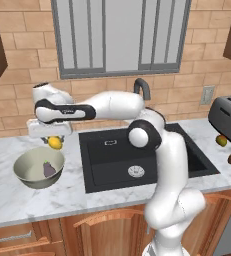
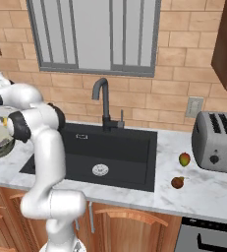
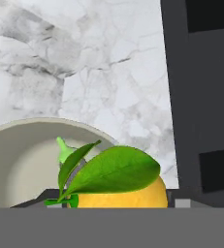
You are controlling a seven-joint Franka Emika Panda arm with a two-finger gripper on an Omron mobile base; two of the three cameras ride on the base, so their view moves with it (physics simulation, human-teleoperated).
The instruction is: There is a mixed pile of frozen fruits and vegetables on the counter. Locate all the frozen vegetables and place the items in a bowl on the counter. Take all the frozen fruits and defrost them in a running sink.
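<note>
The arm (image 1: pixel 162 165) rises from the near edge of the counter (image 1: pixel 112 197), bends at a dark elbow over the sink (image 1: pixel 117 157), and reaches level out to the left, ending in a hand that points straight down. The gripper (image 1: pixel 54 141) hangs just above the far rim of the bowl (image 1: pixel 38 167), its jaws closed part-way on the yellow-orange vegetable (image 1: pixel 55 143), which is off the counter. In the hand view this piece (image 3: pixel 120 193) sits at the bottom between the finger tips, with broad green leaves on top, and the bowl's pale rim (image 3: pixel 16 127) curves under it on the left, the black sink edge (image 3: pixel 191 97) to the right.

The purple-grey vegetable (image 1: pixel 49 170) lies inside the bowl, near its middle. The bowl stands on the counter left of the sink, close to its left edge without touching it.

Both fruits lie on the counter right of the sink, in front of the toaster (image 2: pixel 218 142): the red-yellow-green oval (image 2: pixel 184 159) farther back, the red-brown ball (image 2: pixel 178 182) nearer, a little apart. The sink holds only its steel drain (image 2: pixel 100 170); the black tap (image 2: pixel 103 106) stands at its far edge, under the window (image 2: pixel 93 34).
</note>
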